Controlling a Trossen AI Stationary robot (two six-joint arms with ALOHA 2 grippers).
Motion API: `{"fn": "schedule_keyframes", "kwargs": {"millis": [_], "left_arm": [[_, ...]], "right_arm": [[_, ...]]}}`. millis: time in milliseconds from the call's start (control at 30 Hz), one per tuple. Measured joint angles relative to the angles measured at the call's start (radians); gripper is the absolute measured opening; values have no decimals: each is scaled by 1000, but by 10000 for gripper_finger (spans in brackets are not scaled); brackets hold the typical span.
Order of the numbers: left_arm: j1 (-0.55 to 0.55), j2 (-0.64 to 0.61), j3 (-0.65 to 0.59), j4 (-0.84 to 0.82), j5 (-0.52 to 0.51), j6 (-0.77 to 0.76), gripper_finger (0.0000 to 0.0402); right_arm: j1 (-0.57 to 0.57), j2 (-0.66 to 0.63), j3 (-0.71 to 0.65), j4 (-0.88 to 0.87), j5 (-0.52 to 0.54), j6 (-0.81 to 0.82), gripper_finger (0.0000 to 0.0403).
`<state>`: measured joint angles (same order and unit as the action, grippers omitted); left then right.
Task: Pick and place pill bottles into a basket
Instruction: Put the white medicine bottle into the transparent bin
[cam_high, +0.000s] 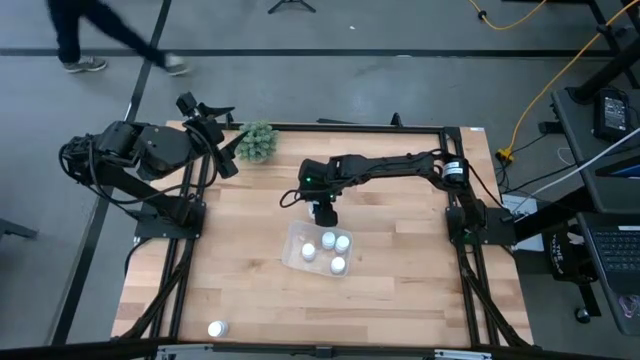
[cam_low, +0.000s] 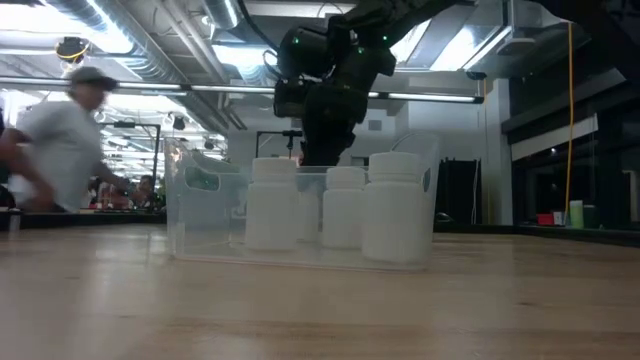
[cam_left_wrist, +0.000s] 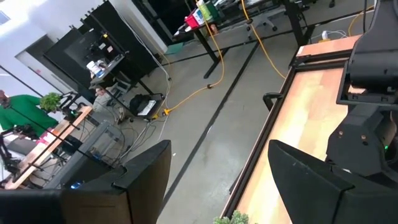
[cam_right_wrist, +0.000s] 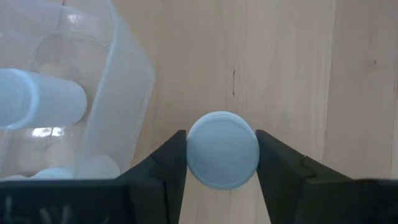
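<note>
**Bottle clamped beside the clear tray**

A small white cylindrical pill bottle with a white cap (cam_right_wrist: 222, 158) is held between the two dark fingers (cam_right_wrist: 166, 163) of the right gripper (cam_high: 324, 212), which press on both sides of its cap. It is seen just beside the outer wall of the shallow clear plastic tray with rounded corners (cam_high: 292, 247), over the bare wooden tabletop (cam_high: 400, 290); whether the bottle touches the wood cannot be told.

Four white bottles (cam_high: 327, 240) are seen inside the tray from above, and three of them are seen standing upright in the low view (cam_low: 394, 206). One more white bottle (cam_high: 215, 328) is found well apart, near the front edge.

The left gripper (cam_high: 205, 115) is raised at the far left corner, near a green bushy plant (cam_high: 257, 142), with its fingers (cam_left_wrist: 140, 174) spread apart. A person (cam_low: 62, 140) is seen in the room behind.
</note>
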<state>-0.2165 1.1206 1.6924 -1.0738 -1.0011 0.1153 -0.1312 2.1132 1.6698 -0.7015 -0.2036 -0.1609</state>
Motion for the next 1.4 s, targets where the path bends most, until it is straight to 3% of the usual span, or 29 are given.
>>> {"fn": "schedule_keyframes", "kwargs": {"millis": [300,533,767,1167,1400], "left_arm": [[0,0,0,0,1,28,263],[0,-5,0,0,0,58,263],[0,-15,0,-3,14,82,263],[0,-20,0,-24,93,78,263],[0,-17,0,-27,104,2,263]], "right_arm": [[5,-2,207,-127,67,-53,154],[15,-2,423,-376,82,-61,154],[106,-2,558,-594,82,-86,154],[310,-2,589,-544,149,128,154],[358,-3,510,-470,184,148,154]]}}
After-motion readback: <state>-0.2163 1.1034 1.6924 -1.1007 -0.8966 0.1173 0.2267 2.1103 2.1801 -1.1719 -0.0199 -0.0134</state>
